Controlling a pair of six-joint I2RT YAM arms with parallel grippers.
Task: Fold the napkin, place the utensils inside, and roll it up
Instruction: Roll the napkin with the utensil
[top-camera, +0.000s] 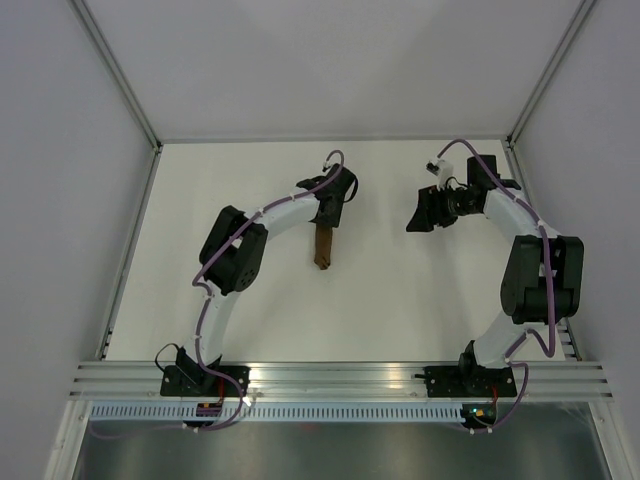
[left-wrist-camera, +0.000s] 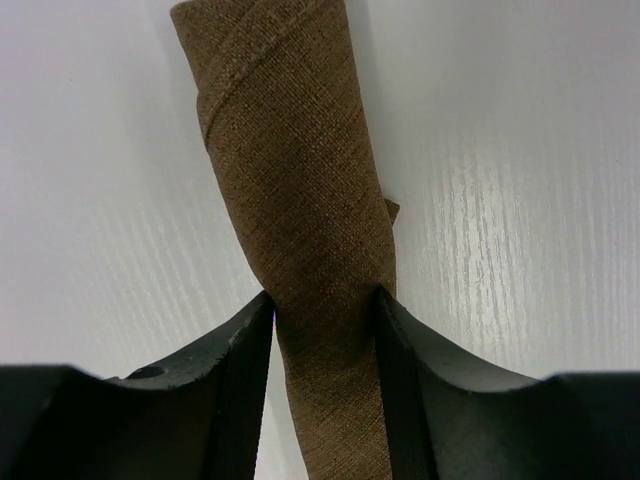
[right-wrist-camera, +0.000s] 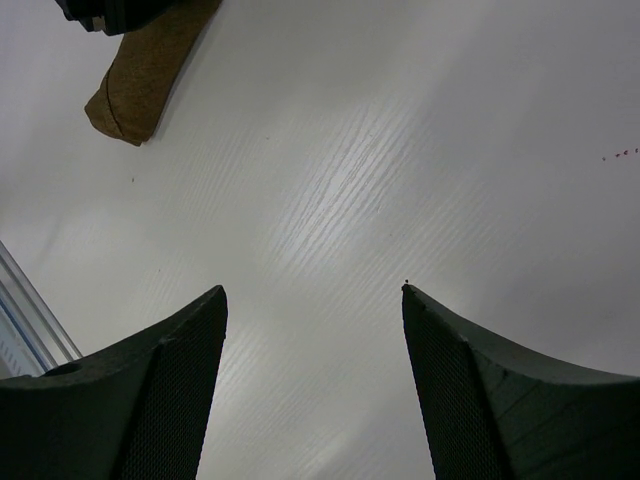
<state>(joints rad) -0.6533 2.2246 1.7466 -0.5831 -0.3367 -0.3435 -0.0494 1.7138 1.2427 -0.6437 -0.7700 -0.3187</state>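
A robotics lab test cell, by the look of it: a white table (top-camera: 390, 300) boxed in by plain white panels (top-camera: 50, 200) on metal posts (top-camera: 115, 75), with a left arm (top-camera: 232, 255) and a right arm (top-camera: 540, 275) bolted to an aluminium rail (top-camera: 340, 375) along its near edge.

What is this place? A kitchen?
Probably a robot lab test booth, not a kitchen: two black-and-white robot arms bolted to a silver metal rail, a white table walled by grey panels, one rolled brown cloth napkin.
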